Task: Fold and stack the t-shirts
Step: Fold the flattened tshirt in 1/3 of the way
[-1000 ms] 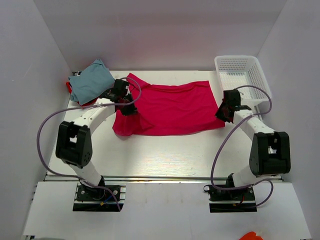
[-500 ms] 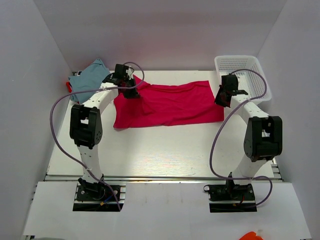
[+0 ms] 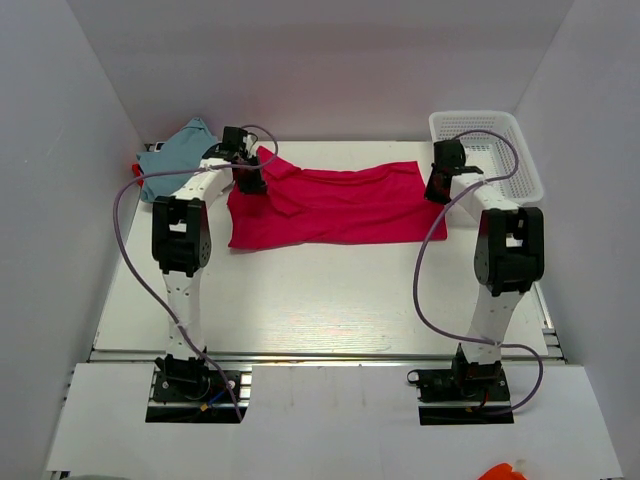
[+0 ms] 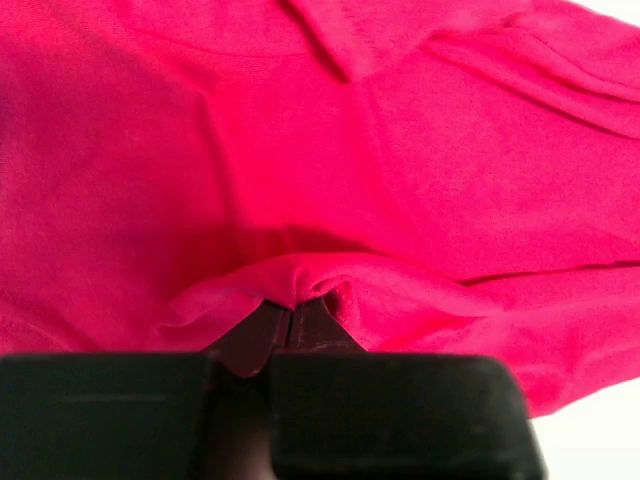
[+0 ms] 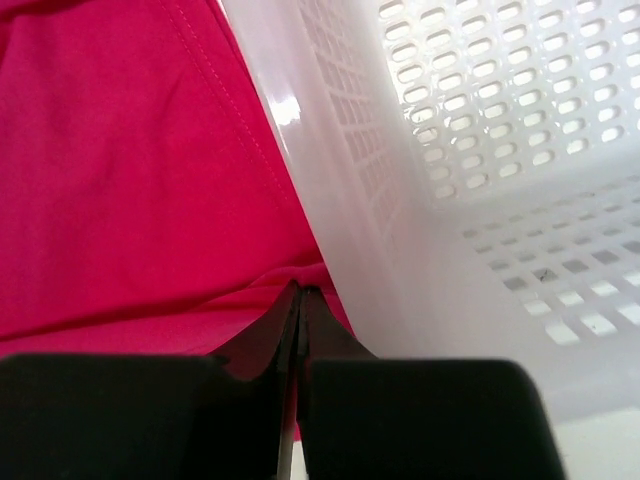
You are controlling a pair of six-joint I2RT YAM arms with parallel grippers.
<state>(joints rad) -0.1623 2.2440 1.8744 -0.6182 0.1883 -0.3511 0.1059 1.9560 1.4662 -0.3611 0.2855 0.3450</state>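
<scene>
Magenta-pink t-shirt lies across the far middle of the table, a narrower band than a second ago, its near edge carried farther back. Left gripper is clamped on its left edge, right gripper on its right edge, just beside the one white basket. One blue-grey t-shirt sits far left, a red sliver beneath it.
</scene>
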